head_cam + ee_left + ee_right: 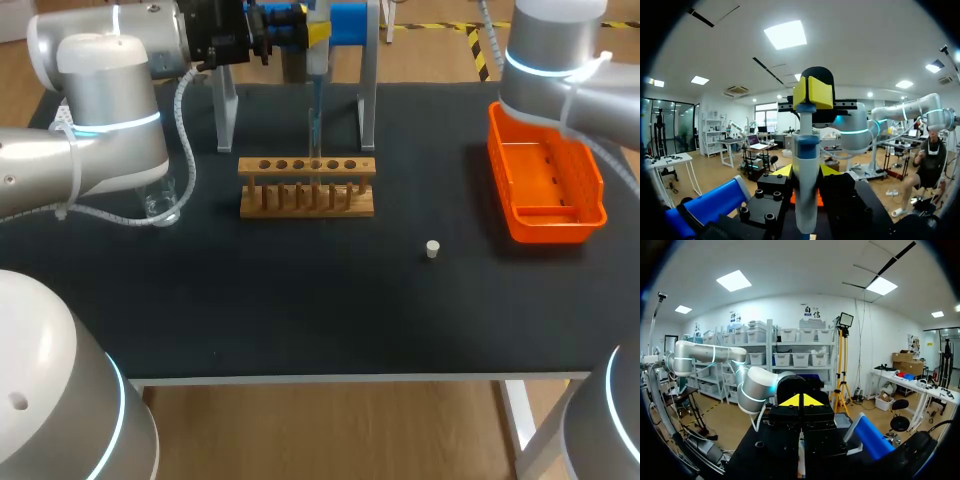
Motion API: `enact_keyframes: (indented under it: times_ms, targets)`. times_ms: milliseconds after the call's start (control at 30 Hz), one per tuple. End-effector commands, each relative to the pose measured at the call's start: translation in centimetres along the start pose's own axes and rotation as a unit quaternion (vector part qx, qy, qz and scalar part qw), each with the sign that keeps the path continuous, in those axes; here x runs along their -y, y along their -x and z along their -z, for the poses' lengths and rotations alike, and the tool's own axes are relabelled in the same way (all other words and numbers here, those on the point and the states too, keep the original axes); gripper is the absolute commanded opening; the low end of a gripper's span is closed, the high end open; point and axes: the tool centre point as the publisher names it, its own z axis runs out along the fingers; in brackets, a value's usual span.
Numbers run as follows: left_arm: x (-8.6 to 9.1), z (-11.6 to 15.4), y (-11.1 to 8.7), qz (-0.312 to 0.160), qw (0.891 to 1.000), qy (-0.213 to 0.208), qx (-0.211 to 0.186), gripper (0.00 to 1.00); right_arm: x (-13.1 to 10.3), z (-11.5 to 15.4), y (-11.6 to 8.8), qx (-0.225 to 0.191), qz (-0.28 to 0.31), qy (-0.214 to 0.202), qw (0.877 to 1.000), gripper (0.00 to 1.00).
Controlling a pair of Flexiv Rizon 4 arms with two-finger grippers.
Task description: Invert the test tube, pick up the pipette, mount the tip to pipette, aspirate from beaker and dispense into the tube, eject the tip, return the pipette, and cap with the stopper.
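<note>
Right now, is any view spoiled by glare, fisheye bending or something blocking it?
Head view: even light, soft shadows, rack and stopper plain. Left wrist view: ceiling panels glare, room bends, pipette fills the middle. Right wrist view: same bending, right fingers block the middle.

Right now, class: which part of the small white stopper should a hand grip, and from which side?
Pinch the stopper across its round side wall, coming straight down from above: it sits short and apparently upright on the table, apart from everything else.

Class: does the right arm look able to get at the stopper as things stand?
Probably yes: the stopper stands alone on the table, apart from the rack and the orange basket, so nothing blocks it.
</note>
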Motion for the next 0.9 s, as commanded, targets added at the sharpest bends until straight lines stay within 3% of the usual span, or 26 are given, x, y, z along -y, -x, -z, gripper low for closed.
enact_keyframes:
  times_ms: [33, 900]
  targets:
    - [0.3, 0.0, 0.0, -0.001, 1.0, -0.001, 0.001, 0.0, 0.5, 0.0, -0.1, 0.0, -0.002, -0.003, 1.0, 0.0]
    - [0.3, 0.0, 0.0, -0.001, 1.0, -0.001, 0.001, 0.0, 2.8, -0.1, -0.1, -0.004, -0.019, -0.016, 1.0, 0.0]
